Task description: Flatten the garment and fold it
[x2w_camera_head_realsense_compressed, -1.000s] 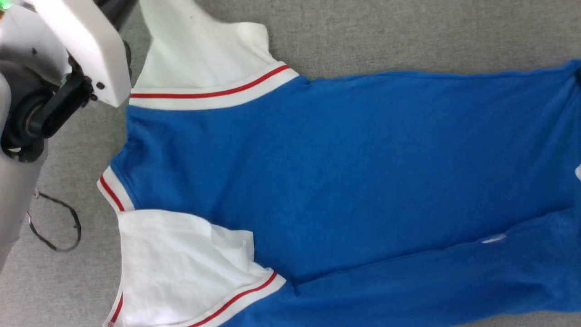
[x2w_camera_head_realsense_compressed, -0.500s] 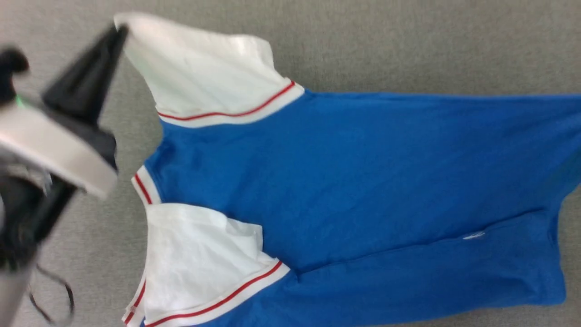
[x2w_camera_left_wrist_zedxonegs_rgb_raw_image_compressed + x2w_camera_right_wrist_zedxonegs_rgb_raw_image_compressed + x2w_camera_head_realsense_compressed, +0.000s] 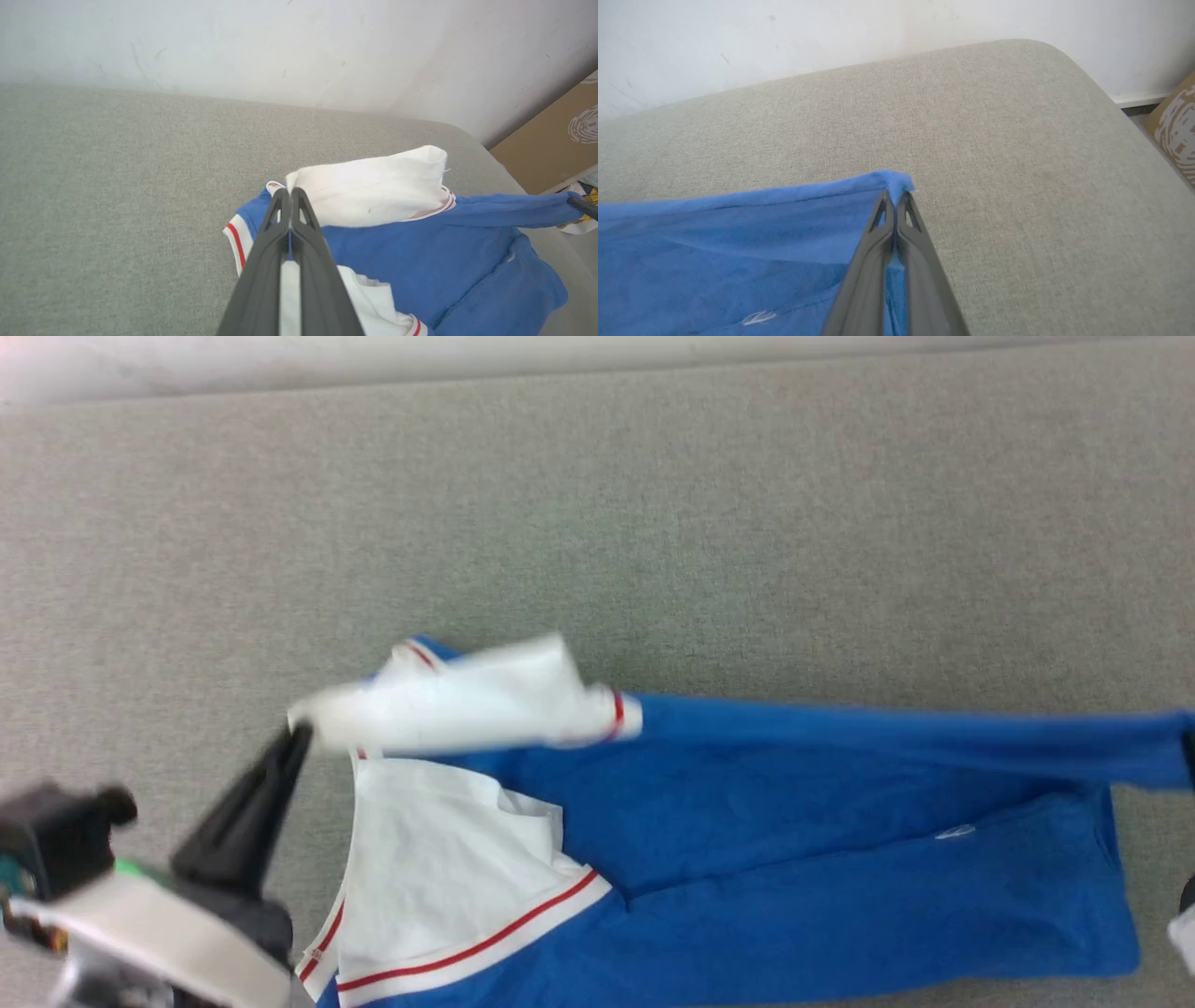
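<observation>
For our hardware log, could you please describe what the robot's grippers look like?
The left gripper and right gripper each have two long, dark grey fingers tapering to narrow tips, with triangular cut-outs near the ends. The left one sits on a white housing with a small green light.

garment (image 3: 794,821): small white mark (image 3: 954,832), too small to read
cardboard box (image 3: 537,154): white whorl graphic (image 3: 584,123), no lettering
legible text: none

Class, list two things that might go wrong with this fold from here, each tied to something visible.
1. The left hand and right hand pinch only the very corners of the garment; cloth stretched between them may slip free.
2. The lower sleeve lies rumpled; folding over it may trap creases.
</observation>
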Tool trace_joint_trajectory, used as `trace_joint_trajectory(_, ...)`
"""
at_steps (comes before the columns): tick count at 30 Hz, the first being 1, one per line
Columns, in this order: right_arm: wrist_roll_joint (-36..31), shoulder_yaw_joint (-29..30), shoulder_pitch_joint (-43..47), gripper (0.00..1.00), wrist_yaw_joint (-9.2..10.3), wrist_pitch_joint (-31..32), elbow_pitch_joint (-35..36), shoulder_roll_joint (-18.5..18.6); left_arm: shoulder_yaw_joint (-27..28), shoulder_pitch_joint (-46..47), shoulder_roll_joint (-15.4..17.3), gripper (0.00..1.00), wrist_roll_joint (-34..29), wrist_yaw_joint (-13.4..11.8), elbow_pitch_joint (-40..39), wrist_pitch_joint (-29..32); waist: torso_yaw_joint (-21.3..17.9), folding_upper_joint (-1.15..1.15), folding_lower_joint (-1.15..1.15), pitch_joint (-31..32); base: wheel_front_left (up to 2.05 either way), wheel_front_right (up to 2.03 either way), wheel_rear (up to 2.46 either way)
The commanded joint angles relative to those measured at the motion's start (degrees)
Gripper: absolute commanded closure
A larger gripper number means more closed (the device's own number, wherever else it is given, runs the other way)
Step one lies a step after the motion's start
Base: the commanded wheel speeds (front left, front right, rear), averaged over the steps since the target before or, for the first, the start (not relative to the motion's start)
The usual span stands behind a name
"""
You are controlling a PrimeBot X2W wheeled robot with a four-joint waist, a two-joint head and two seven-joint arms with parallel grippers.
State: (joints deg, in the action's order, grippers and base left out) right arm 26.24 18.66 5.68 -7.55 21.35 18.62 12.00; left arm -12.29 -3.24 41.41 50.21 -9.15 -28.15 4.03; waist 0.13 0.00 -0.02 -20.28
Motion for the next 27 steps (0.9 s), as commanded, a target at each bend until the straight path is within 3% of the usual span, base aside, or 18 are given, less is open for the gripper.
trace_joint_trajectory(1, 0.3, 0.4, 1.3, 1.00, 0.06, -0.6, -0.6, -0.6, 0.6, -2.7, -0.3, 1.00, 1.0, -0.2, -0.2, -0.7, 0.4, 0.00, 0.02, 1.0, 0.00, 0.00, 0.00)
trace_joint_trajectory(9, -0.3, -1.1, 5.8, 1.00, 0.06, -1.5, -4.2, -1.5, -1.5, -11.5, -0.4, 1.00, 4.6, 0.4, 1.1, 0.9, 0.1, 0.00, 0.02, 1.7, 0.00, 0.00, 0.00)
trace_joint_trajectory(20, -1.9, -4.5, 5.2, 0.98, 0.06, -2.4, -9.8, -1.3, -6.6, -9.4, -3.0, 1.00, 3.7, -0.2, 8.2, 3.7, -1.4, 0.00, 0.02, 2.6, 0.00, 0.00, 0.00)
trace_joint_trajectory(21, -2.1, -4.9, 5.2, 0.71, 0.06, -2.4, -10.4, -1.2, -6.9, -9.1, -3.3, 1.00, 3.7, -0.1, 9.0, 3.7, -1.5, 0.00, 0.02, 2.7, 0.00, 0.00, 0.00)
trace_joint_trajectory(22, -2.3, -5.1, 5.0, 0.00, 0.06, -2.6, -11.1, -1.1, -7.2, -8.7, -3.7, 1.00, 3.5, 0.0, 9.9, 3.5, -1.7, 0.00, 0.02, 2.8, 0.00, 0.00, 0.00)
trace_joint_trajectory(24, -2.8, -5.2, 4.6, 0.00, 0.06, -3.0, -12.2, -1.2, -7.1, -8.0, -4.8, 1.00, 3.4, -0.2, 11.2, 2.4, -1.9, 0.00, 0.02, 3.0, 0.00, 0.00, 0.00)
trace_joint_trajectory(25, -2.8, -5.3, 4.4, 0.00, 0.06, -3.2, -12.6, -1.2, -7.1, -7.7, -5.3, 0.75, 3.3, -0.1, 11.6, 2.0, -2.0, 0.00, 0.02, 3.1, 0.00, 0.00, 0.00)
trace_joint_trajectory(26, -2.9, -5.4, 4.3, 0.00, 0.06, -3.4, -12.7, -1.2, -7.0, -7.4, -5.8, 0.00, 3.4, -0.1, 11.8, 1.4, -2.1, 0.00, 0.02, 3.2, 0.00, 0.00, 0.00)
trace_joint_trajectory(27, -2.5, -5.4, 4.2, 0.00, 0.06, -3.5, -12.5, -1.2, -6.6, -7.2, -6.5, 0.00, 3.6, -0.3, 11.9, 0.5, -2.2, 0.00, 0.02, 3.3, 0.00, 0.00, 0.00)
